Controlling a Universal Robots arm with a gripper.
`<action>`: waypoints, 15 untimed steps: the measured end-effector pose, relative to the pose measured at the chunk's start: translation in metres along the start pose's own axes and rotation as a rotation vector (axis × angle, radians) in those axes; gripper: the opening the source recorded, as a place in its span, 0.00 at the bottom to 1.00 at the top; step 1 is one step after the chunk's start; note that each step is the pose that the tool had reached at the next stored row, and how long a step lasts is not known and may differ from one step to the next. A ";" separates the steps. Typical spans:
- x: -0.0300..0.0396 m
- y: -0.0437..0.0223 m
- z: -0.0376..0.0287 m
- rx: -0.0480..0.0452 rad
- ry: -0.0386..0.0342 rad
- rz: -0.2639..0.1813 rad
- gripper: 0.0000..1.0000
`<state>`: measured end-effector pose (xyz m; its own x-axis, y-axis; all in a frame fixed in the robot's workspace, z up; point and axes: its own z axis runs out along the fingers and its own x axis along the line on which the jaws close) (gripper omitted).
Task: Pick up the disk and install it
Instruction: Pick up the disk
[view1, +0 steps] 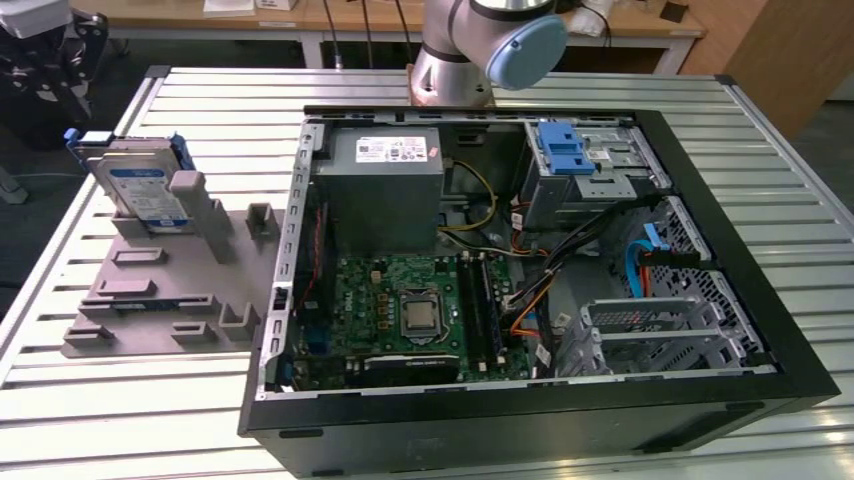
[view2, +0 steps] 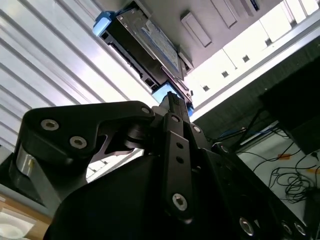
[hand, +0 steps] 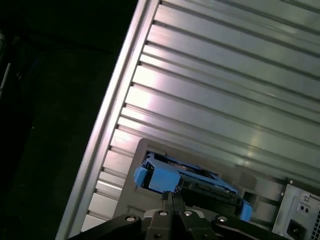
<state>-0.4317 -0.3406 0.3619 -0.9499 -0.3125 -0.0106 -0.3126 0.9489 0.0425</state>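
The disk (view1: 140, 188) stands on edge in a grey holder (view1: 147, 290) on the table, at the exterior view's left, beside the open computer case (view1: 787, 330). Its silver face carries a blue-and-white label, and blue rails run along its edges. In both wrist views my gripper (hand: 169, 195) (view2: 172, 99) is shut with nothing between its fingers. Its tips point at the disk (hand: 157, 180) (view2: 150, 40), near one blue rail, and I cannot tell whether they touch it. A silver drive cage with a blue latch (view1: 567, 150) sits in the case's far corner.
The arm's base (view1: 467, 50) rises behind the case. Inside the case are a grey power supply box (view1: 380, 185), a green mainboard (view1: 407, 310), loose cables (view1: 534, 300) and a metal bay (view1: 654, 330). The slatted table (view1: 120, 420) ends close beside the holder.
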 end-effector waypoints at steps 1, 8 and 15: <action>0.0000 0.0000 0.0001 0.0000 0.0006 -0.014 0.11; 0.0000 0.0000 0.0002 0.0002 0.0051 -0.110 0.11; 0.0000 0.0000 0.0004 -0.0004 0.0089 -0.200 0.11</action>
<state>-0.4317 -0.3405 0.3615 -0.8688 -0.4951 -0.0100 -0.4951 0.8679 0.0408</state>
